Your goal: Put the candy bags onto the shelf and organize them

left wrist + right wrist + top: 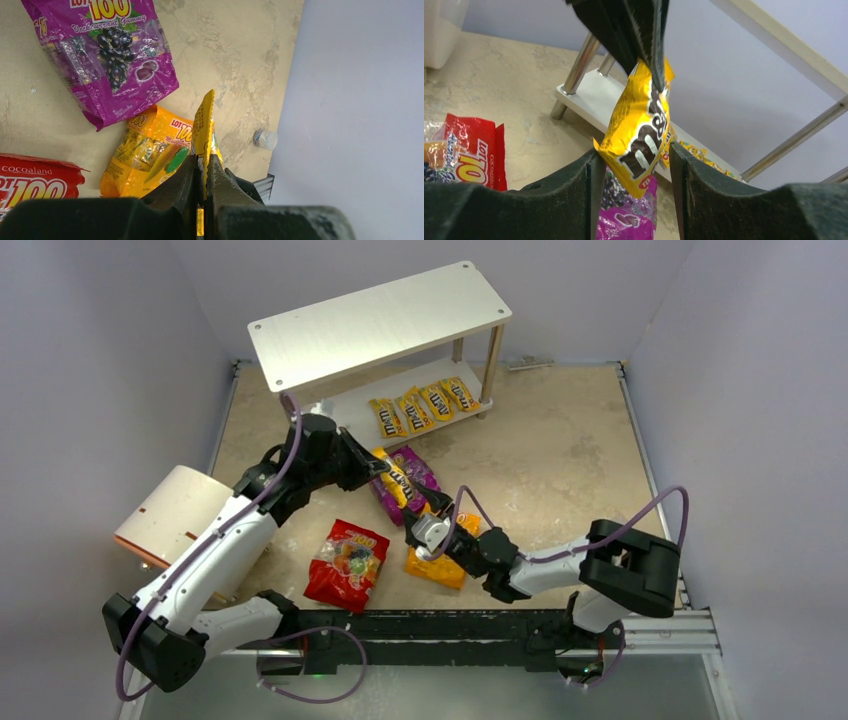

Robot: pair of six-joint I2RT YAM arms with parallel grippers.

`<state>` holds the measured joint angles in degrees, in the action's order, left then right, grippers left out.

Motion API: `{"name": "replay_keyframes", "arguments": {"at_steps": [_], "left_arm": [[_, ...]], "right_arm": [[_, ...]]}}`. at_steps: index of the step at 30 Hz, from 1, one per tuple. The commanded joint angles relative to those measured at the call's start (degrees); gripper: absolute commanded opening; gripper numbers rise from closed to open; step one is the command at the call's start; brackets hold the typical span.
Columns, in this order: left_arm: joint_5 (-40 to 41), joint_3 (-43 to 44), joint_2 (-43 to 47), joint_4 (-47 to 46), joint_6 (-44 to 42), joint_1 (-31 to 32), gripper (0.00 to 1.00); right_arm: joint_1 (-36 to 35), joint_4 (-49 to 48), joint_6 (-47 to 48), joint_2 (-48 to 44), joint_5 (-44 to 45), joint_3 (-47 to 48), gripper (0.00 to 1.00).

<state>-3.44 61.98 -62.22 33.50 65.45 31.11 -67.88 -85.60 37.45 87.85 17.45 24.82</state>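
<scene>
My left gripper [378,466] is shut on the top edge of a small yellow M&M's packet [398,480] and holds it hanging above the floor; the left wrist view shows the jaws [204,162] pinching that packet [205,125]. My right gripper [432,505] is open, its fingers on either side of the packet's lower end [639,135] without closing on it. The purple bag [426,471], orange bag [440,568] and red bag [347,562] lie flat on the floor. Several M&M's packets [425,403] lie in a row on the lower board of the shelf [380,320].
A cream cylinder with an orange rim [175,515] lies at the left beside my left arm. A black rail [450,625] runs along the near edge. Grey walls close in the left, back and right. A small white cap-like object [265,139] sits by the wall.
</scene>
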Motion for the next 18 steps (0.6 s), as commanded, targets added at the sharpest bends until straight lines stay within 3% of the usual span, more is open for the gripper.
{"name": "replay_keyframes", "arguments": {"at_steps": [1, 12, 18], "left_arm": [[-2.73, -0.99, -1.42, -2.17, 0.07, -0.68, 0.00], [-5.21, -1.79, -1.36, -3.98, -0.21, -1.29, 0.00], [-8.51, -0.77, -1.21, -4.08, -1.58, -3.56, 0.00]], "right_arm": [[-0.24, -13.38, -0.01, -3.78, -2.24, 0.98, 0.51], [-0.24, -6.49, 1.44, -4.60, -1.29, 2.21, 0.52], [-0.25, 3.42, 2.28, -7.83, -2.23, 0.89, 0.60]]}}
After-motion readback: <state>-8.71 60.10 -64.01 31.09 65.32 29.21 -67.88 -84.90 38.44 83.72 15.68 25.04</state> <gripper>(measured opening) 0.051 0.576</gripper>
